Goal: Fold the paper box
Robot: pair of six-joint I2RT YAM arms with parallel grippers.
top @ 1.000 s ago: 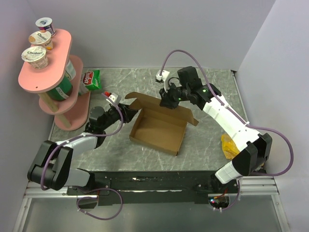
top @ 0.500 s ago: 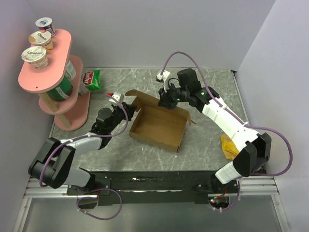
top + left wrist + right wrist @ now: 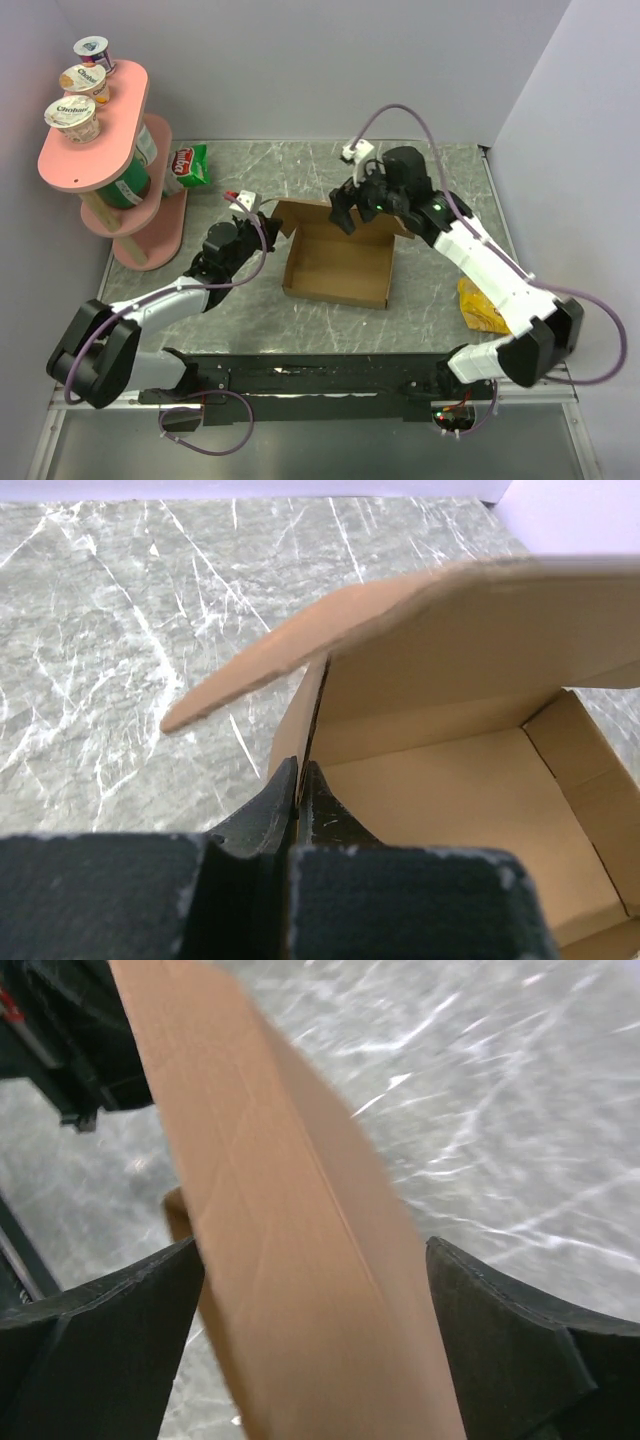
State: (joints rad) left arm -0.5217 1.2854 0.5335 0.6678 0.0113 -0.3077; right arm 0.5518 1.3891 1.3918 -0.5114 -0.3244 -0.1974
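The paper box [image 3: 338, 270] is a brown cardboard tray standing open in the middle of the table, with its walls up. My left gripper [image 3: 270, 233] is shut on the tray's left wall near the back corner. In the left wrist view that thin wall runs up from between the closed left gripper [image 3: 302, 778], and a flap of the paper box [image 3: 420, 630] leans over the tray floor. My right gripper [image 3: 347, 215] hovers at the back wall. In the right wrist view the right gripper [image 3: 315, 1300] is open, its fingers [image 3: 130, 1330] wide on both sides of a tilted flap of the paper box [image 3: 300, 1240].
A pink three-level stand [image 3: 95, 150] with yogurt cups fills the back left, with a green can [image 3: 130, 182] under its top shelf. A green snack bag [image 3: 190, 165] lies beside it. A yellow bag [image 3: 480, 305] lies at the right edge, near the right arm.
My right gripper has opened and let go of the back flap. My left gripper has shut on the left wall. The box has swung round to sit squarer on the table.
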